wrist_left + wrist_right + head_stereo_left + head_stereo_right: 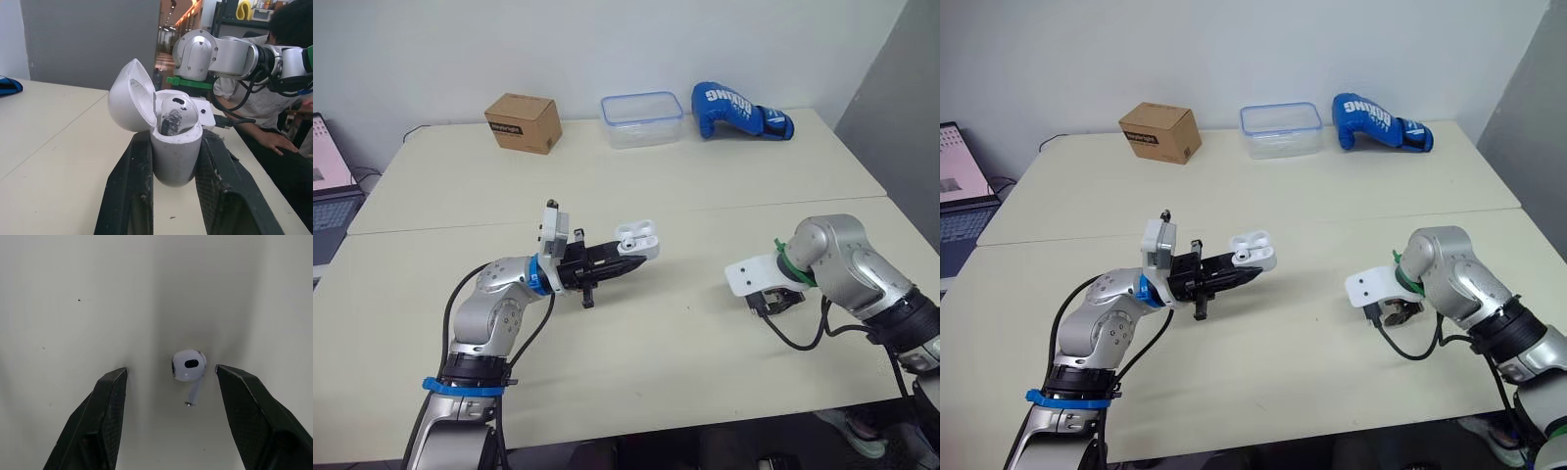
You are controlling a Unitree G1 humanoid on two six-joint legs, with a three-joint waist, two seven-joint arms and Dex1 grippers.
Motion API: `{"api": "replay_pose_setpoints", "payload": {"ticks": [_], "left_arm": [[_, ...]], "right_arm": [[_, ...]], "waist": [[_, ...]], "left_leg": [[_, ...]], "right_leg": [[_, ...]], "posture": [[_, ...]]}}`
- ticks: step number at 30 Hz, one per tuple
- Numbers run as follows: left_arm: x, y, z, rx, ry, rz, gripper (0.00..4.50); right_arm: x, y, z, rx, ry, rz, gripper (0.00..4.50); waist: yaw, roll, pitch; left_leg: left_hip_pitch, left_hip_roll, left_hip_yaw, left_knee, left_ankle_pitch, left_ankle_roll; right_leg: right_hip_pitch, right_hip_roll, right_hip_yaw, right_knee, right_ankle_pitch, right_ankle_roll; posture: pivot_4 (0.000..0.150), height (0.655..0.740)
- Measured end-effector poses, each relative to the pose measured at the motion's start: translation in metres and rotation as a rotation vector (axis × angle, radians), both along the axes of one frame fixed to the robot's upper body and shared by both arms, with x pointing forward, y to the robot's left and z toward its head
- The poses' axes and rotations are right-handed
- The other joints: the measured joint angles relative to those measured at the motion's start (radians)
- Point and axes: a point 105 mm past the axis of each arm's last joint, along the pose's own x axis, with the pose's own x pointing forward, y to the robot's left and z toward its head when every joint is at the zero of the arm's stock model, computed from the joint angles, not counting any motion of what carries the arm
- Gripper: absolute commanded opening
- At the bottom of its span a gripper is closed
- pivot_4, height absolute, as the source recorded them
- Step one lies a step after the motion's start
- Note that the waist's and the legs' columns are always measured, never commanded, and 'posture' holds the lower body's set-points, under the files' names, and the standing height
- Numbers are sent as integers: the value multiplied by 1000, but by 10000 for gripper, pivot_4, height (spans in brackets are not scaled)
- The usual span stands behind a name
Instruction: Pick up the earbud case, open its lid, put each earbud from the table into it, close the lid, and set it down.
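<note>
The left gripper (628,260) has its two black fingers closed tight on the lower half of a white, rounded plastic earbud case (176,156), one finger against each side, holding it clear of the pale beige table (705,343). The case's hinged lid (129,100) stands swung open above the jaws, and one white earbud (173,112) with a dark mesh sits in the case's well. The right gripper (171,370) points down at the table with its jaws spread wide, gripping nothing. A second white earbud (189,365) lies on the table in the gap between them, touching neither finger, nearer one finger than the other.
</note>
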Motion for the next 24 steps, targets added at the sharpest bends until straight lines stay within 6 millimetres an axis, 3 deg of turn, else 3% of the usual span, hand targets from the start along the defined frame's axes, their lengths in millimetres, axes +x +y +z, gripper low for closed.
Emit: {"api": "replay_pose_setpoints", "payload": {"ticks": [10,14,24], "left_arm": [[1,-2,-1,-9,3,-1,7527],[1,-2,-1,-9,3,-1,7527],[1,-2,-1,-9,3,0,7527]], "right_arm": [[2,6,2,-30,-20,46,29606],[1,6,1,-40,-13,64,21019],[2,7,0,-67,-18,95,21019]], "waist": [[1,0,0],[1,0,0],[1,0,0]], "left_leg": [[0,0,0,0,0,0],[0,0,0,0,0,0],[0,0,0,0,0,0]], "right_leg": [[0,0,0,0,0,0],[0,0,0,0,0,0],[0,0,0,0,0,0]], "posture": [[1500,7307],[1500,7307],[1500,7307]]}}
